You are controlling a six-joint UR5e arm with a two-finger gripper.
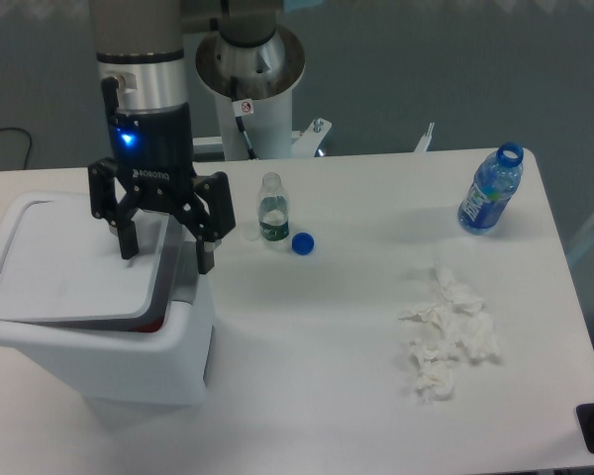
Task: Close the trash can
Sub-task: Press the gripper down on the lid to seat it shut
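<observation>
A large white trash can (pixel 99 346) stands at the lower left of the frame on a white counter (pixel 327 327). Its flat white lid (pixel 74 272) lies nearly level over the opening but is not fully down: a dark gap with a hint of red shows along the lid's right and lower edge.

The robot's black pincer (pixel 165 252) hangs point-down over the right-hand part of the bin, in the left centre of the frame. Its two fingers are spread wide and hold nothing. The left finger in the picture appears to sit on or just above the lid's right portion; contact cannot be confirmed. The other finger hangs just beyond the lid's right edge, over the bin's rim.

The relation that matters: the raised edge of the lid lies directly below the pincer, with the lid stretching away toward the left of the frame. Judging from this, a downward press there would seat the lid.
</observation>
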